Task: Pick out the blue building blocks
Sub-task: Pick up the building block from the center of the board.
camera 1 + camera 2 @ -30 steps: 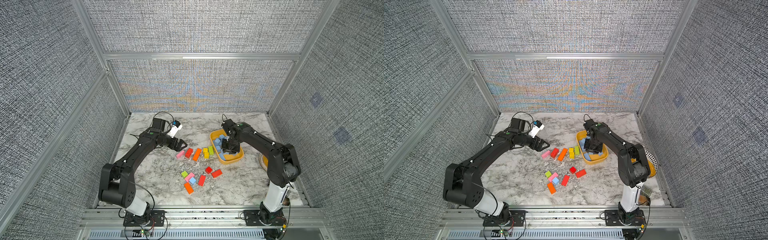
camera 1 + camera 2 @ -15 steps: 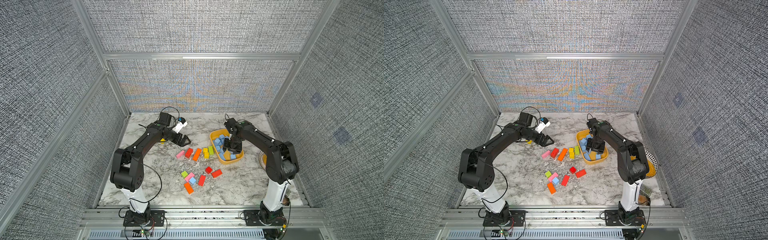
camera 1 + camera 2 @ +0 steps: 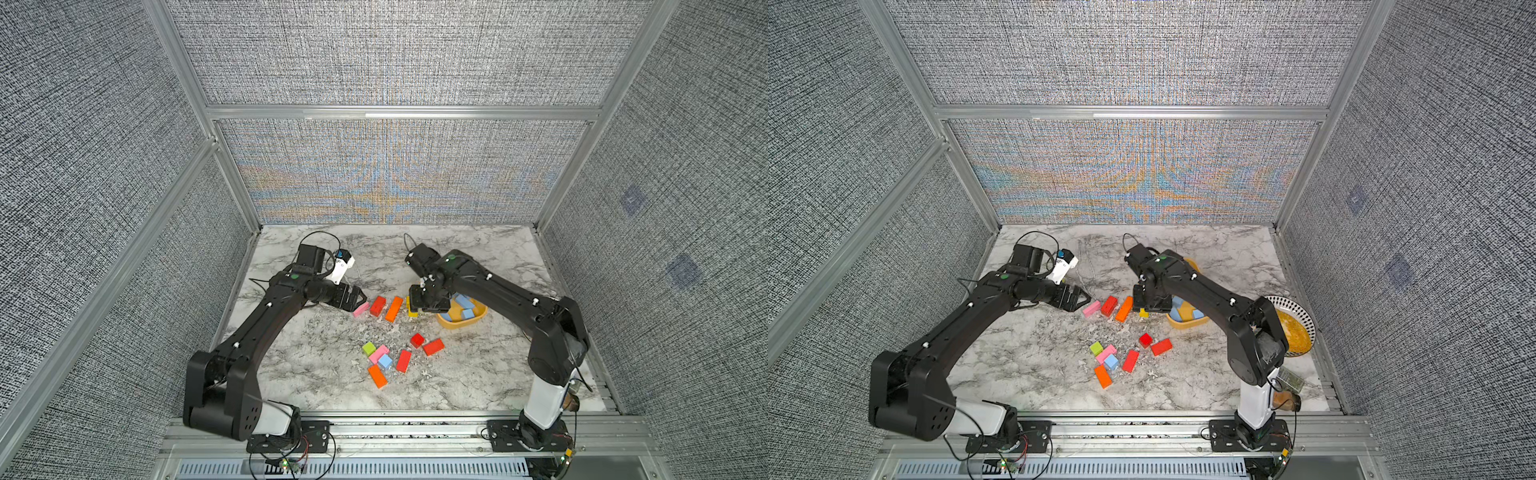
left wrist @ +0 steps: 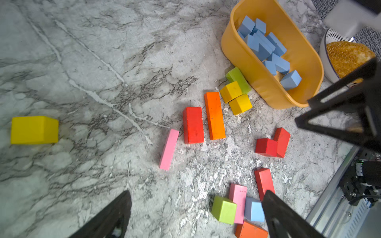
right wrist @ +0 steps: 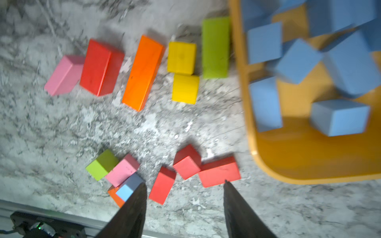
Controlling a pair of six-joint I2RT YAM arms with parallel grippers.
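- As I scan from the table's front edge, one blue cube touches a pink block.
- Behind, rightward, the other blue building blocks sit in the yellow tub.
- Right gripper beside that tub: parted, empty.
- Left gripper: wide, empty.

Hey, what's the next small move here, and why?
Probably swing the right tool, part open and empty, toward the lone blue cube on the table. The other blue blocks already lie in the yellow tub; this cube is crowded by a pink block and an orange block, so approach carefully.
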